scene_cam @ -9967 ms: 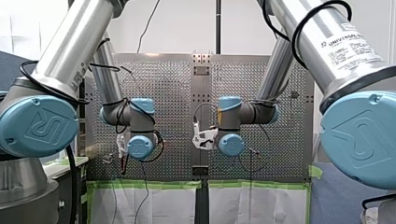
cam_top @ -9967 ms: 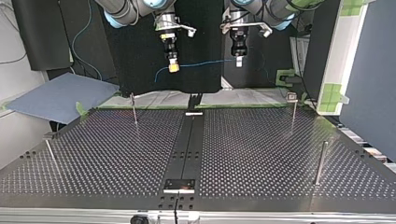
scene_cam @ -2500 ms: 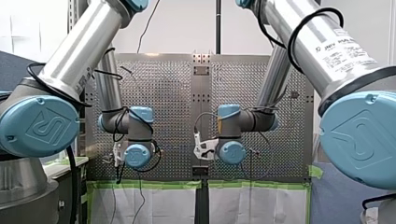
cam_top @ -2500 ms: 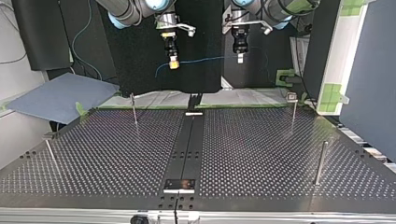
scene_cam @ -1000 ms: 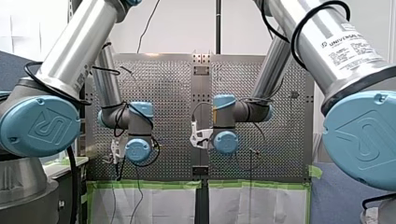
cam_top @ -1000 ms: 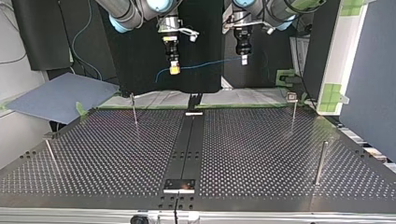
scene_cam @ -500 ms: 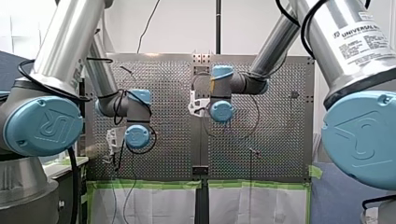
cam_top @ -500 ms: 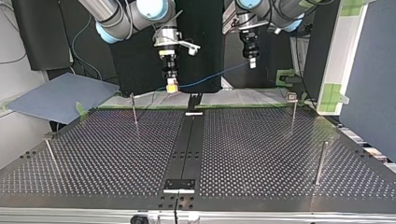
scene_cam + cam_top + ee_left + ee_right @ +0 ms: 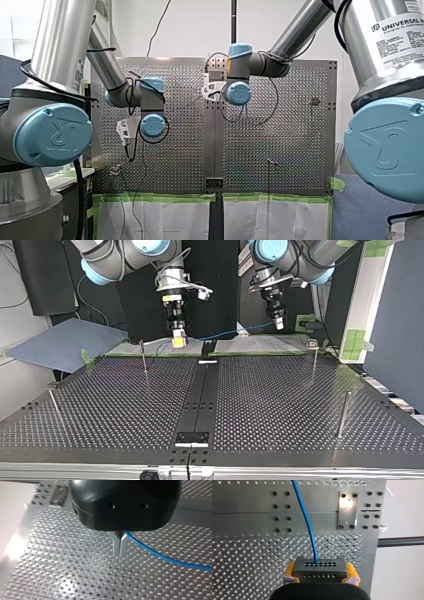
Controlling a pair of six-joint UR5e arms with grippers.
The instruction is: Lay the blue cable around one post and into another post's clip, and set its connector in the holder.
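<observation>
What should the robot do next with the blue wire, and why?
Probably lower both arms toward the table and carry the blue cable to a post. My right end effector grips the connector, my left end effector pinches the cable, and it hangs in the air between them, looped round no post yet.

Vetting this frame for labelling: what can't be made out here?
Left wrist view: the black housing hides where the blue cable meets my left claw.
Right wrist view: the cable runs off the edge beyond the connector in my right claw.
Top view: the post clip is too small to read.
Front view: the wrist joints hide both claws.
</observation>
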